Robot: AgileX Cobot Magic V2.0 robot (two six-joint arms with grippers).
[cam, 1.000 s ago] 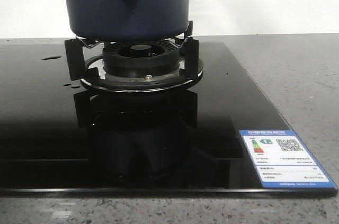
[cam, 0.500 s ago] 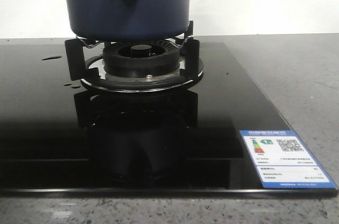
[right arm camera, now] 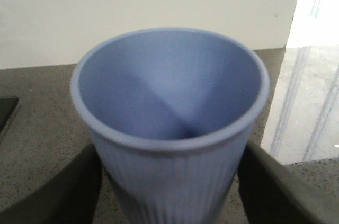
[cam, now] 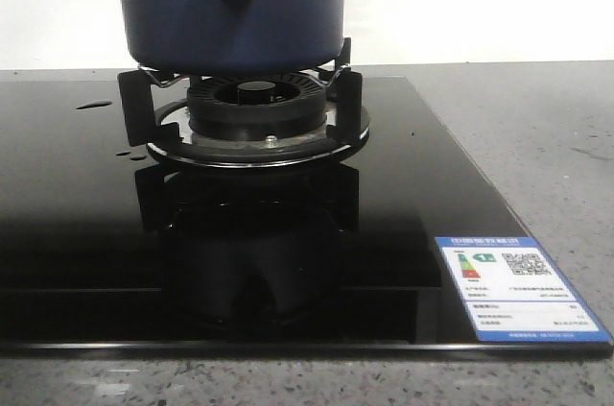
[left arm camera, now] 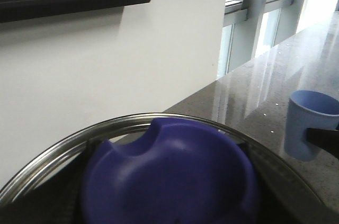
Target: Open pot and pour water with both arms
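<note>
The dark navy pot [cam: 228,12] stands on the gas burner [cam: 255,104]; its top is cut off in the front view. In the left wrist view a glass lid with a steel rim [left arm camera: 63,142] and a blue knob [left arm camera: 169,176] fills the lower frame. My left gripper [left arm camera: 169,205] is closed on that knob, with dark fingers flanking it. My right gripper [right arm camera: 169,197] is shut on a pale-blue ribbed cup [right arm camera: 169,123], one dark finger against each side. The cup also shows in the left wrist view [left arm camera: 307,121], over the grey counter. No water is visible in it.
The burner sits in a black glass hob [cam: 77,233] with an energy label [cam: 513,286] at its front right corner. Grey speckled counter [cam: 537,147] lies to the right, a white wall behind. Windows [left arm camera: 254,17] stand beyond the counter's far end.
</note>
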